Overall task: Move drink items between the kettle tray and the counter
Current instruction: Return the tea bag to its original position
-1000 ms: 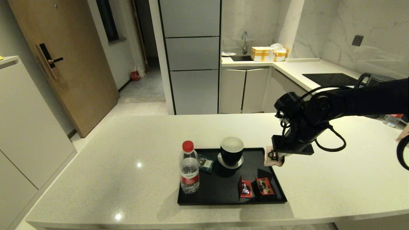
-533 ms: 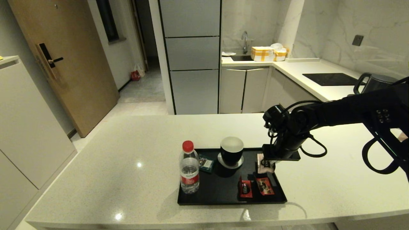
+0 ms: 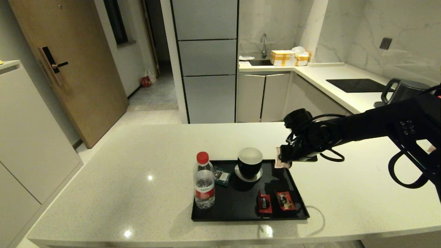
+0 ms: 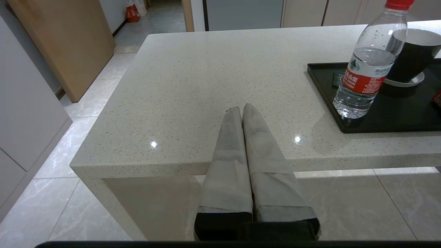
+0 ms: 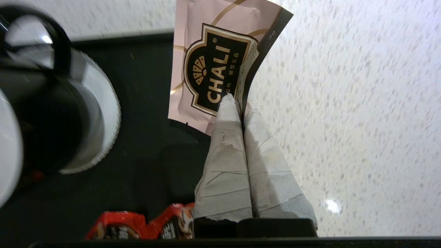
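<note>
My right gripper (image 3: 284, 162) (image 5: 237, 101) is shut on the pale beige sachet (image 5: 210, 65) (image 3: 279, 164) with the black logo, holding it in the air over the far right corner of the black kettle tray (image 3: 237, 216) (image 5: 144, 79). The water bottle (image 3: 204, 184) (image 4: 365, 65) with the red cap stands upright at the tray's near left corner. The tray lies on the off-white speckled counter (image 3: 137, 179) (image 4: 206, 69). My left gripper (image 4: 242, 109) is shut on nothing, hovering over the counter's near left edge, left of the tray.
On the tray stand a black cup (image 3: 250, 163) on a saucer, two red sachets (image 3: 275, 202) and a small dark packet (image 3: 221, 176). A kettle (image 3: 401, 90) and a black hob (image 3: 356, 85) are on the far right worktop.
My right gripper has carried the sachet leftward from the tray's right rim, then up and back toward the tray's far right corner. Everything on the tray stays put.
</note>
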Robot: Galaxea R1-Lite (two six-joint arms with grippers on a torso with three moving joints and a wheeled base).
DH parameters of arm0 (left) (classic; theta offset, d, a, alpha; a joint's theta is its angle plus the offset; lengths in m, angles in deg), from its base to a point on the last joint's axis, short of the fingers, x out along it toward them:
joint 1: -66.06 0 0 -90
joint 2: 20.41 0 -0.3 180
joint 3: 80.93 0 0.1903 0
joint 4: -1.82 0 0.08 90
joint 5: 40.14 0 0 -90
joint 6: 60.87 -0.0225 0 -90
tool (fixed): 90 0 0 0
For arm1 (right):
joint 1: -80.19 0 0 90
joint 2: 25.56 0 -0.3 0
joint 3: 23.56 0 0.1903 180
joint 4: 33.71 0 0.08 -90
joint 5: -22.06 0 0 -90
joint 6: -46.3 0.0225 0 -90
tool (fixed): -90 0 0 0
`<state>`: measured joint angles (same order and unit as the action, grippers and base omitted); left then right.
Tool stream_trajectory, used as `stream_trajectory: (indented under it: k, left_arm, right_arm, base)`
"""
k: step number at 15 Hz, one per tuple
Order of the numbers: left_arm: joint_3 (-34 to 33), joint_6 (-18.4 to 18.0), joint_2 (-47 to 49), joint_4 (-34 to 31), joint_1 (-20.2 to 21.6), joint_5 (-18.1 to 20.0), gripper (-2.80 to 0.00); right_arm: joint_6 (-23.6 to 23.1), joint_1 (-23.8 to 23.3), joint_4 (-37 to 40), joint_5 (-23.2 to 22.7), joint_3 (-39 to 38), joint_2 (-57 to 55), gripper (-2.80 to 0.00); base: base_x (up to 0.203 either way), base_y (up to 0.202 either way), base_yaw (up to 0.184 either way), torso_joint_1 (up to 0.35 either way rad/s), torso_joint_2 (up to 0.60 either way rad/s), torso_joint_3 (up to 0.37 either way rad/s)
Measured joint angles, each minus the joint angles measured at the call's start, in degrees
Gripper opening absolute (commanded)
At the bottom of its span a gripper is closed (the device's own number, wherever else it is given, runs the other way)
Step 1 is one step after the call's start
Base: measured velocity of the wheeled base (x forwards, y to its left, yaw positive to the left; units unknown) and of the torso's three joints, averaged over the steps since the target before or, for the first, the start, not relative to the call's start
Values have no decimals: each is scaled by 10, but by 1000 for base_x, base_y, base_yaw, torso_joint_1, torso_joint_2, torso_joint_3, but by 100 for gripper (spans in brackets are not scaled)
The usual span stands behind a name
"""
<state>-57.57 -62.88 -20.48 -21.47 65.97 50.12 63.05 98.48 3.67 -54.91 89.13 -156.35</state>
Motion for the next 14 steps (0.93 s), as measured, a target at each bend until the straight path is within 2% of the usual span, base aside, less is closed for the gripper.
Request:
stream_trajectory:
  k: [8, 9, 14]
  left_arm:
    - [0, 0, 0, 0, 0, 0, -280]
    - [0, -1, 0, 0, 0, 0, -280]
    - [0, 0, 0, 0, 0, 0, -280]
  right_arm:
    - [2, 29, -4, 1, -35, 0, -280]
    - [2, 32, -5, 3, -37, -2, 0]
    - [6, 34, -6, 0, -40, -3, 0]
  base:
    - [0, 0, 0, 0, 0, 0]
    - [0, 0, 0, 0, 0, 0]
    - [0, 0, 0, 0, 0, 0]
